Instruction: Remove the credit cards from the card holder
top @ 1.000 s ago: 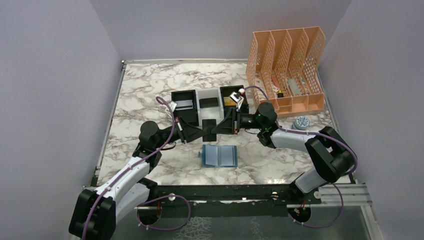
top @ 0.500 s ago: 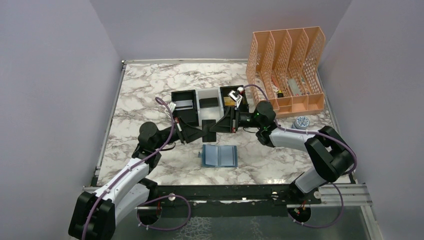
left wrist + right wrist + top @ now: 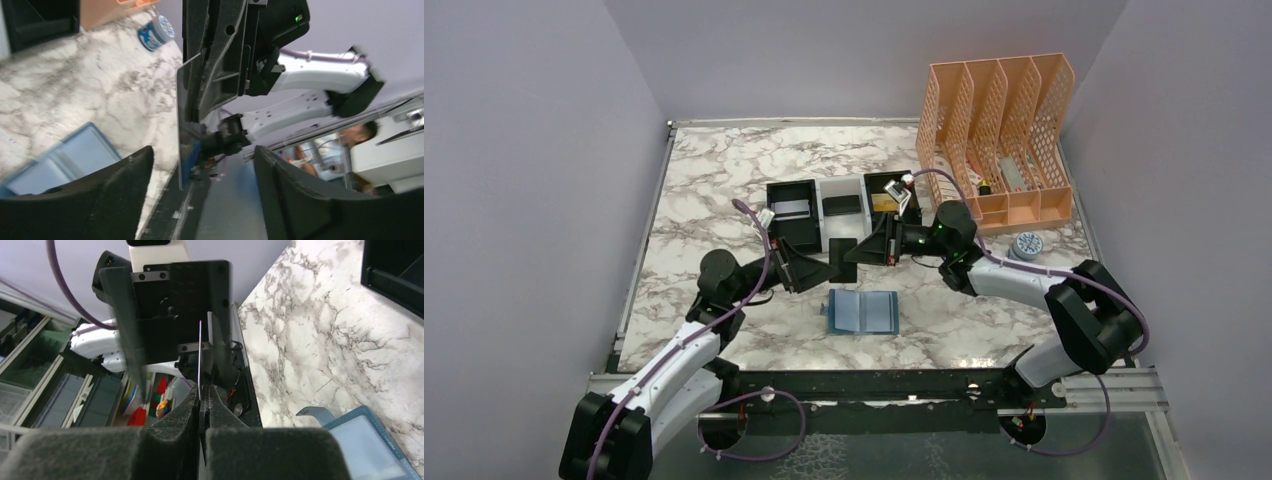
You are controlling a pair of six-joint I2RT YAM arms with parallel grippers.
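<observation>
**Card pinched by right gripper over the open card holder; left jaws spread**

All places are taken from the card holder (image 3: 864, 312). It lies open and flat on the marble table (image 3: 714, 170), lighter blue inside facing up, two panels side by side. I cannot tell whether any slot has a card in it.

- Left gripper (image 3: 814, 268): up and to the left of the holder, raised off the table, pointing right. In the left wrist view its fingers (image 3: 115, 195) are spread wide. The card's edge stands in the gap between them, touching neither.
- Credit card (image 3: 844, 258): black, in the air just beyond the holder's far edge, between the two grippers. It is level and shows edge-on to both wrist cameras.
- Tray (image 3: 824, 228): black-and-white, three compartments, further back beyond the holder. A silvery card (image 3: 792, 209) is in its left compartment, a black card (image 3: 842, 206) in the middle, and a gold card (image 3: 881, 203) in the right, partly hidden by the right wrist.
- Right gripper (image 3: 869, 250): up and just right of the holder's centre, pointing left at the left gripper. The right wrist view shows its jaws pressed together on the credit card's edge.
- Orange file rack (image 3: 999, 110): well up and right of the holder.
- Round blue item (image 3: 1028, 244): right of the holder, near the rack's front.
</observation>
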